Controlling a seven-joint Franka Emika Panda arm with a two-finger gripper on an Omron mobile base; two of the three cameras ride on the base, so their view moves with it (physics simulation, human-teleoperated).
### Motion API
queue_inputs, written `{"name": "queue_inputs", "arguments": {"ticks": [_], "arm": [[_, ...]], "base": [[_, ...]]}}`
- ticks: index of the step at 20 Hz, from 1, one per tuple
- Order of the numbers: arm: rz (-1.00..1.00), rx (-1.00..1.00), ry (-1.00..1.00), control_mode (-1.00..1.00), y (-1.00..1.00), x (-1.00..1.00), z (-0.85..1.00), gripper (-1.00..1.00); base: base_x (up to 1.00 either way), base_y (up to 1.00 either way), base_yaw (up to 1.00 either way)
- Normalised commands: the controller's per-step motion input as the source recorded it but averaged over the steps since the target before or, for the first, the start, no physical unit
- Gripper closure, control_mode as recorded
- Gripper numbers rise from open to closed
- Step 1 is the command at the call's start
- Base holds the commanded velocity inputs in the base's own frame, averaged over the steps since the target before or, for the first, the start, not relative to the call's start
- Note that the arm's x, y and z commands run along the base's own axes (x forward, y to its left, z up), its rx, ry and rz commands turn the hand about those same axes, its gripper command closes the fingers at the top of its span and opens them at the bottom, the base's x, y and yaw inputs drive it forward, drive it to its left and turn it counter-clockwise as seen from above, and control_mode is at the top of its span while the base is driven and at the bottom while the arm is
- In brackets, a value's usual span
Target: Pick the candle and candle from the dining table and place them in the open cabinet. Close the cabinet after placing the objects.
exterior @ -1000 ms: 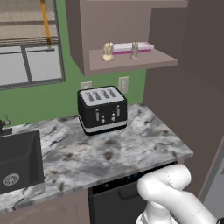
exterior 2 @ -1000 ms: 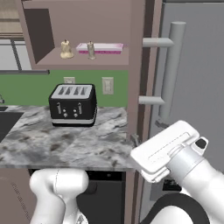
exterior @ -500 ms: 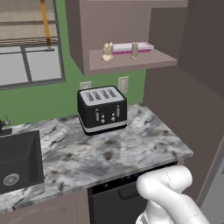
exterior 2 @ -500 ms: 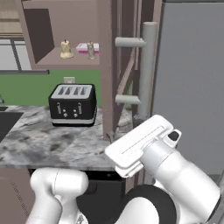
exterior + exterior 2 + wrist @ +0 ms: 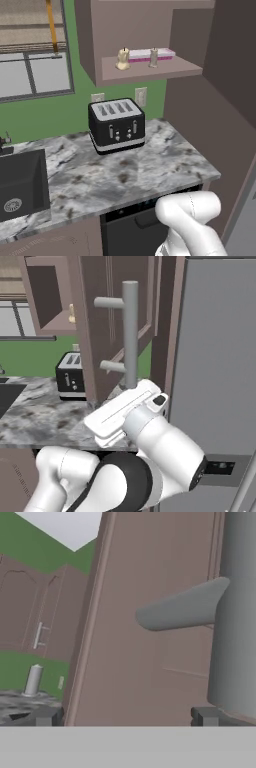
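Two candles (image 5: 123, 58) upright on cabinet (image 5: 145, 68) shelf, long axes vertical

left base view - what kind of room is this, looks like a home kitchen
Most likely a home kitchen, rendered rather than real. A black toaster stands on a marbled counter beside a black sink, and a mauve-brown wall cabinet above holds two candles on its shelf.

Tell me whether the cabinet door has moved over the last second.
Yes. In the right base view the cabinet door swung left, now covering the shelf and nearing the toaster.
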Motion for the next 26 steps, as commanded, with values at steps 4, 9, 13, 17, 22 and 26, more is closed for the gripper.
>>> {"name": "queue_inputs", "arguments": {"ticks": [4,9,13,17,22,26], "arm": [[-0.02,-0.01,0.00,-1.00,0.49,0.38,0.00,-1.00],[-0.03,0.00,0.00,-1.00,0.42,0.40,0.00,-1.00],[-0.03,0.00,0.00,-1.00,0.38,0.36,0.00,-1.00],[-0.02,0.00,0.00,-1.00,0.40,0.42,0.00,-1.00],[-0.03,0.00,0.00,-1.00,0.38,0.47,0.00,-1.00],[-0.03,0.00,0.00,-1.00,0.31,0.40,0.00,-1.00]], "base": [[0.00,0.00,0.00],[0.00,0.00,0.00],[0.00,0.00,0.00],[0.00,0.00,0.00],[0.00,0.00,0.00],[0.00,0.00,0.00]]}}
